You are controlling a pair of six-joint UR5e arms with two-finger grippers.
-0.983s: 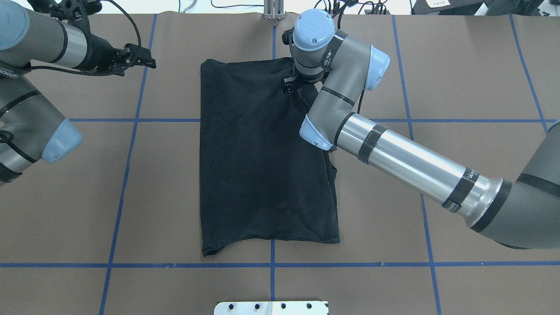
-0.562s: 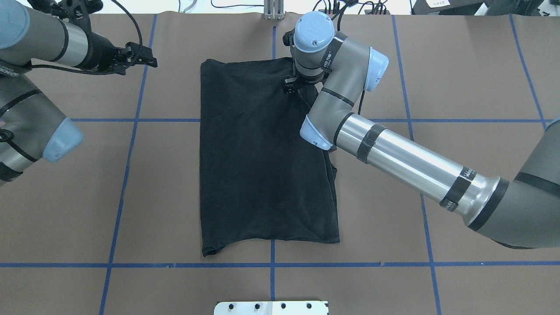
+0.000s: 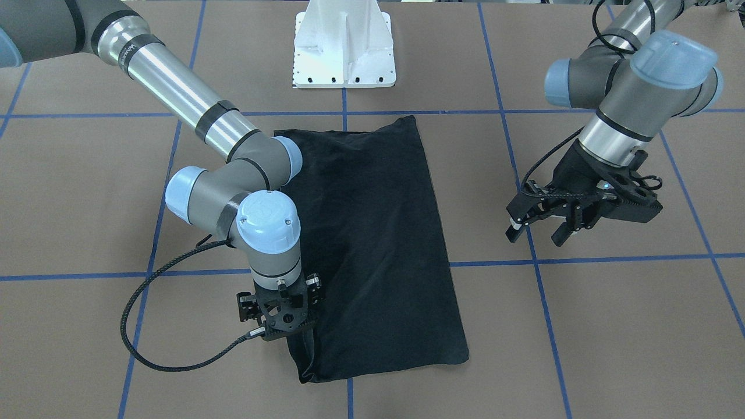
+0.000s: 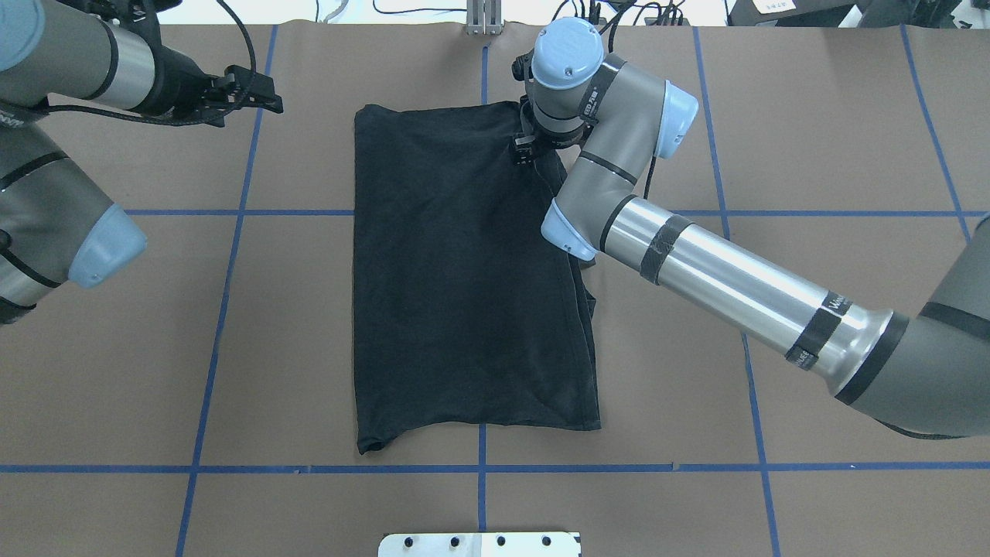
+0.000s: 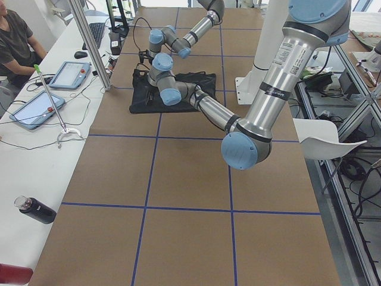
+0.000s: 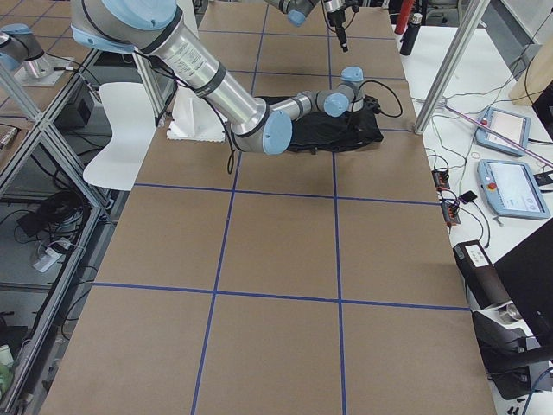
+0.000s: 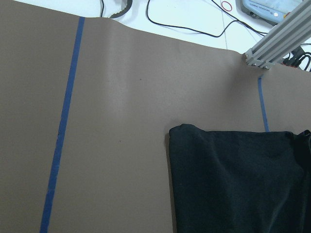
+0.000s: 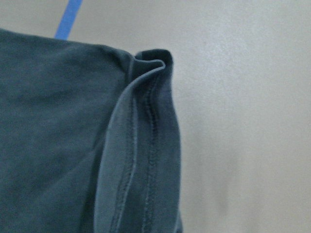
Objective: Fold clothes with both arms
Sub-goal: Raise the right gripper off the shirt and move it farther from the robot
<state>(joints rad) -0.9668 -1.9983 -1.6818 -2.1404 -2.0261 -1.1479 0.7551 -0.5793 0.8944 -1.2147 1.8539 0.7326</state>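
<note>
Where T-shirt (image 4: 464,286) runs lengthwise from robot, left tool (image 3: 535,235) spread empty, right tool (image 3: 283,326) unclear

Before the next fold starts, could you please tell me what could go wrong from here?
The right gripper is at a bunched corner of the shirt. Its grip is hidden, so it may catch only one layer and slip. The left gripper hangs open beside the shirt, so a one-sided pull could skew the folded layers.

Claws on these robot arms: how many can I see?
2. The right claw is down at a corner of the black T-shirt; the left claw hangs open over the table, apart from the shirt.
</note>
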